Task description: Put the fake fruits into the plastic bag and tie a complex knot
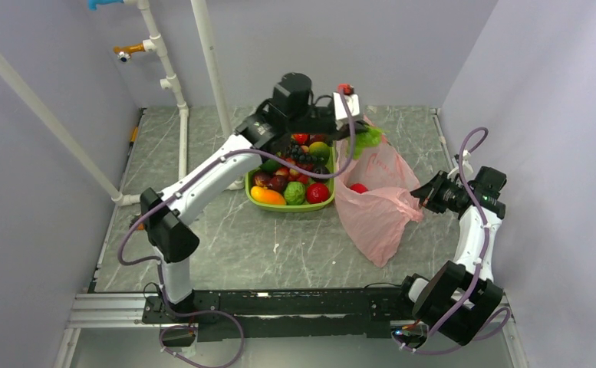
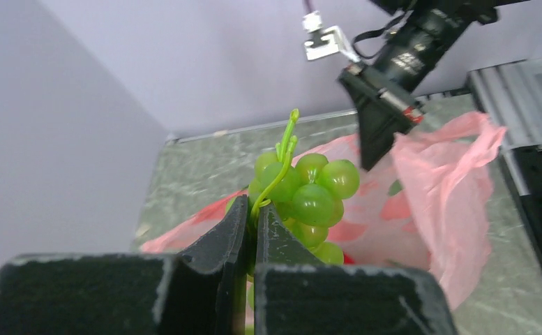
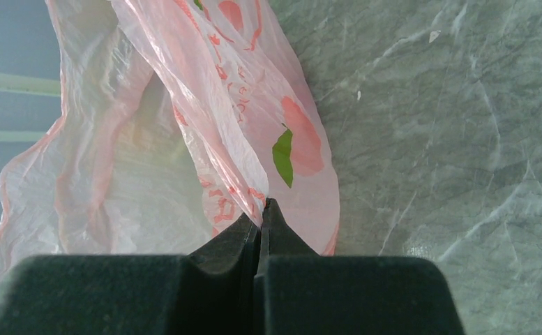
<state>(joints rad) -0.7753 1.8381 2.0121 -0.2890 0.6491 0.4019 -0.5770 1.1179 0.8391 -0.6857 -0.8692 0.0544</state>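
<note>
Far left, rear: white pipes (image 1: 168, 77), at least 3, one slanting across the wall. Grey marble table (image 1: 233, 245) carries 2 arms. L arm (image 1: 202, 176) stretches over 1 lime-green tray (image 1: 291, 208) and hides its back edge. Tray holds a heap of fake fruits (image 1: 294, 180) in red, green, orange, yellow & dark purple, packed too tight for an exact count. L gripper (image 2: 254, 213): fingers pinched together on the stem of 1 green grape bunch (image 2: 310, 195), held in the air over the bag mouth, just right of the tray. 1 pink plastic bag (image 1: 379, 207) slumps on the table just beside the tray's right side, w/ 1 red fruit (image 1: 358, 188) showing inside. R gripper (image 3: 262, 209): clamped tight on the bag's rim at its right side, holding that edge up off the table.
</note>
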